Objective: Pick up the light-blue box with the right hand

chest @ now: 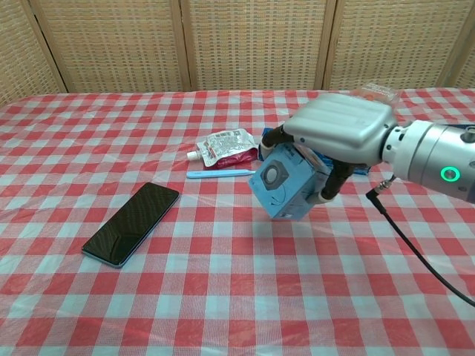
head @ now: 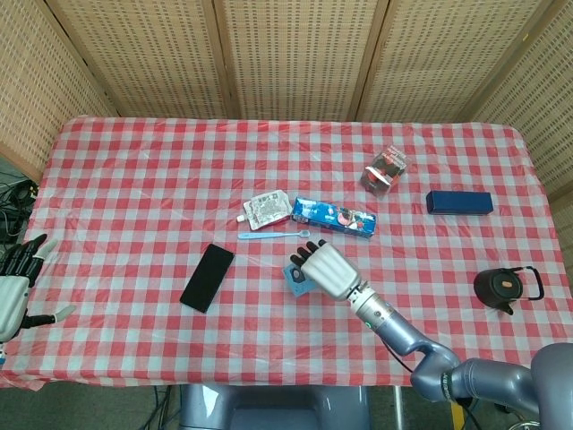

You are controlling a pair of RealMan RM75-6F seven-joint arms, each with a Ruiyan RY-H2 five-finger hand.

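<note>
Looking first at the head view, the right hand [head: 326, 269] sits a little below the centre of the frame, its fingers wrapped over the light-blue box [head: 296, 280], of which only a corner shows at the hand's left side. The left hand [head: 12, 288] waits at the lower left edge with fingers apart and nothing in it, probably because the task does not need it. A black phone [head: 207, 277] lies left of the box.

In the chest view, the right hand [chest: 338, 133] grips the box [chest: 286, 180] from above, right of centre. The box is tilted and seems clear of the tablecloth [chest: 223, 297], so the lift looks nearly done. The tilt suggests a grip that is not quite square.
</note>
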